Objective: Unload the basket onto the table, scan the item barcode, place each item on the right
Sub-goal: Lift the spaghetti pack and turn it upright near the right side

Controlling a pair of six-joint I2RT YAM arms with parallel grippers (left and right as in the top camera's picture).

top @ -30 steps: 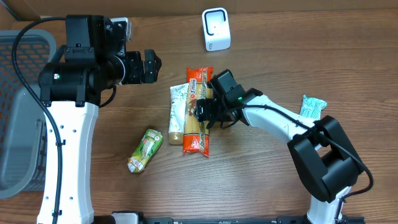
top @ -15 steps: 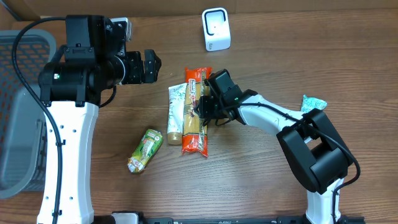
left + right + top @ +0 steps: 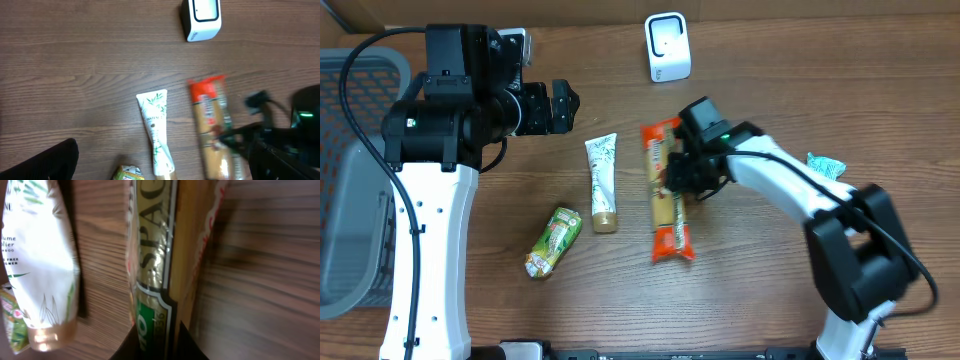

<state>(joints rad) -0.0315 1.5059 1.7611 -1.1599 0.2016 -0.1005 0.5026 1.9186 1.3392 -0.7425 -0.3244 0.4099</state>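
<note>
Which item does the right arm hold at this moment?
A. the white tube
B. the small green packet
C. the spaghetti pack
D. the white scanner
C: in the overhead view the right arm's jaws are closed on the spaghetti pack, and the right wrist view shows it running between them; the white tube lies apart beside it.

Light falls soft and even from above on my table [image 3: 770,60], and the shadows are faint. My right wrist camera sits so close to the pasta packet [image 3: 160,255] that it looks soft, with glare on its film and streaked wood to the right. In my left wrist view my right arm [image 3: 290,145] is a dark smear, while the small white box [image 3: 200,19] stays sharp.
</note>
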